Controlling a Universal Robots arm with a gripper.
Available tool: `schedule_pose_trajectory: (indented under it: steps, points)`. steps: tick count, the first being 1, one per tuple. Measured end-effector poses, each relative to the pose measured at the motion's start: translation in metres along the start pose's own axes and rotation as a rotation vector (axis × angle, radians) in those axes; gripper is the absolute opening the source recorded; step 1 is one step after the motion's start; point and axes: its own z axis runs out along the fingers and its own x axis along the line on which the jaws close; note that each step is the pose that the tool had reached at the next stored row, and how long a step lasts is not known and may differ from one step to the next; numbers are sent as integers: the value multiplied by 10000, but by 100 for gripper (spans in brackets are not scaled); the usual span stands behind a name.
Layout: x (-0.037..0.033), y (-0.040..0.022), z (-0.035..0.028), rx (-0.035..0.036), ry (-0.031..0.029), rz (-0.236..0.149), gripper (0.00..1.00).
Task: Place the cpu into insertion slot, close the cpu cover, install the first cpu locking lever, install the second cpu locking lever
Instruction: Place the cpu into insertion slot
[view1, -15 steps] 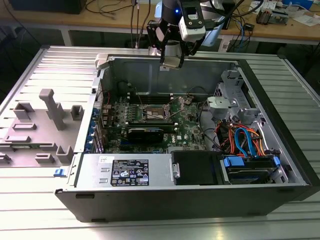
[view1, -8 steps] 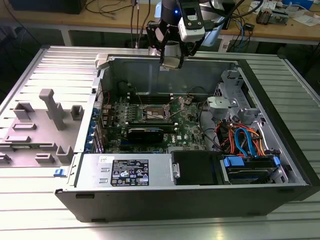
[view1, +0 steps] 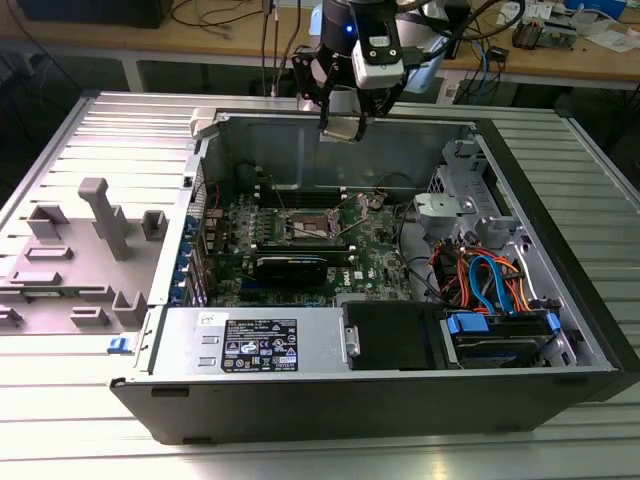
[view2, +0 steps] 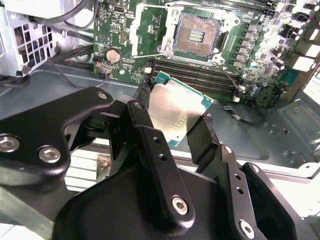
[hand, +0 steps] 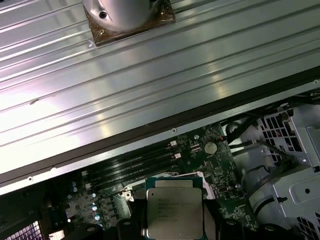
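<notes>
My gripper (view1: 340, 122) hangs above the back wall of the open computer case (view1: 330, 410), shut on the cpu (view1: 341, 129). In the second wrist view the cpu (view2: 175, 107) is a tilted silver square with a green edge, pinched between two black fingers (view2: 145, 125). Its flat metal top faces the camera in the first wrist view (hand: 174, 210). Beyond it on the green board lies the insertion slot (view2: 197, 34), a dark square socket with a silver rim, uncovered; the exterior view places the slot (view1: 308, 228) mid-board. Thin wire levers (view2: 145, 56) stick out beside the socket. I cannot make out the cpu cover.
Long black memory slots (view2: 200, 75) run beside the socket. A black card (view1: 290, 268) lies in front of it, and a power supply (view1: 255, 345) and a drive bay with coloured cables (view1: 490, 285) fill the case front. A grey fixture (view1: 90, 250) sits at the exterior view's left.
</notes>
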Motion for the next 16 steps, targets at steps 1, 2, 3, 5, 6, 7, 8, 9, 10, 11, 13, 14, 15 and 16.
schedule_pose_trajectory:
  steps: [1, 2, 3, 5, 6, 7, 8, 9, 10, 11, 13, 14, 15, 16]
  points:
    - [0, -2, 27, 3, -16, 186, 54]
    - [0, -4, 47, 4, -23, 321, 54]
    - [3, -7, 61, 6, -20, 365, 54]
    - [14, -13, 85, 5, -23, 412, 54]
    - [17, -16, 101, 6, -23, 441, 54]
    - [19, -19, 110, 7, -23, 457, 54]
    - [22, -24, 120, 9, -20, 460, 54]
    - [22, -26, 129, 9, -19, 458, 54]
    - [23, -30, 143, 10, -17, 458, 54]
    - [23, -32, 155, 13, -10, 460, 54]
    - [24, -32, 157, 15, -8, 461, 54]
    - [23, -32, 160, 13, -8, 460, 54]
    - [23, -32, 161, 13, -9, 461, 54]
    - [23, -32, 161, 13, -9, 461, 54]
